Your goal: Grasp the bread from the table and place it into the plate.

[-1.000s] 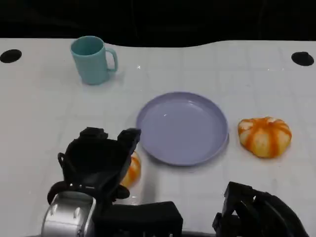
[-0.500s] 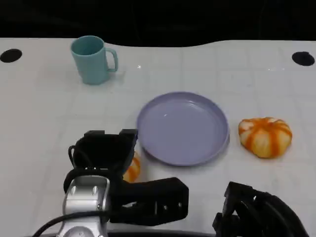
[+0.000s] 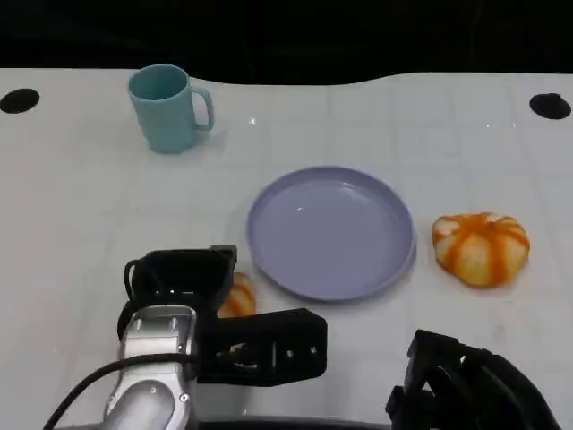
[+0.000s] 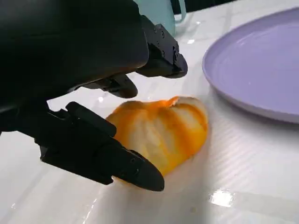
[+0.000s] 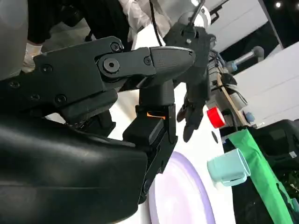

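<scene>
Left hand (image 3: 183, 279) fingers cupped around bread (image 4: 161, 133) on table (image 3: 81, 206), just left of purple plate (image 3: 331, 231); firm grip unclear. Right hand (image 3: 466, 390) near table edge, state unclear.

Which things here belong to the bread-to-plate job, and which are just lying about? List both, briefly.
Job in hand:
- bread by the left hand, whose fingers sit around it
- purple plate, nothing on it yet

Lying about:
- teal mug, far left on the table
- second bread, right of the plate, untouched
- right hand, idle at the near edge
</scene>
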